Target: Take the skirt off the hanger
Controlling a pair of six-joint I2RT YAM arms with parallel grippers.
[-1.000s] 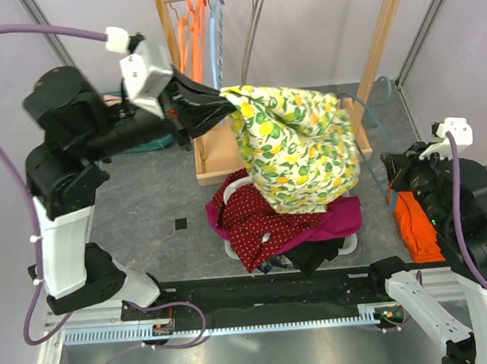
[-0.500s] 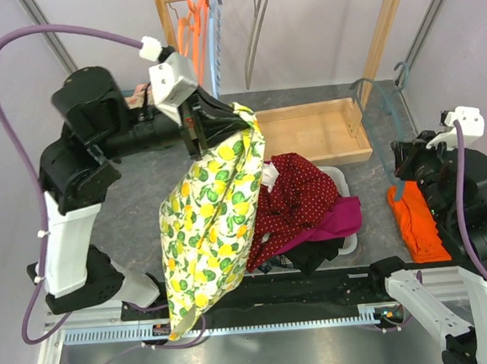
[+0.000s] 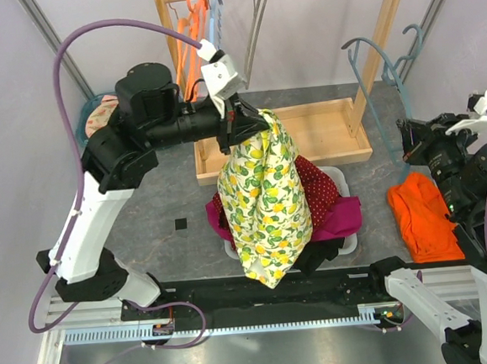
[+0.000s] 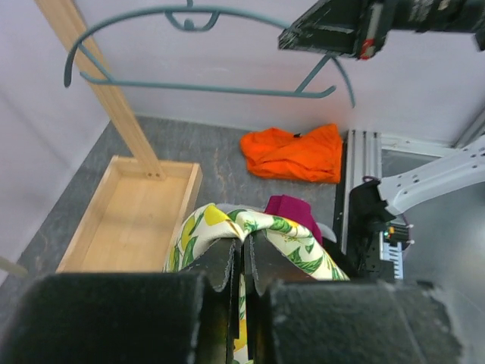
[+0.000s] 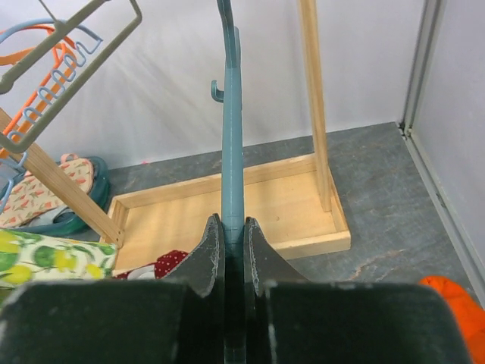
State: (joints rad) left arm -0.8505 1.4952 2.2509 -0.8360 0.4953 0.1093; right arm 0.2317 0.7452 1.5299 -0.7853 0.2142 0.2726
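Observation:
The skirt is white with yellow lemons and green leaves. It hangs free from my left gripper, which is shut on its top edge above the laundry basket; the cloth also shows in the left wrist view. The teal hanger is bare and apart from the skirt. My right gripper is shut on it at the right. In the right wrist view the hanger stands edge-on between my fingers. In the left wrist view the hanger crosses the top.
A white basket of red dotted, magenta and dark clothes sits at centre. An orange garment lies at the right. A wooden rack with a tray base stands behind, holding orange, blue and grey hangers. A teal basket is at the far left.
My left gripper has swung the skirt from the left front back over the basket, and it now hangs straight down. My right gripper has lifted the bare hanger higher at the right.

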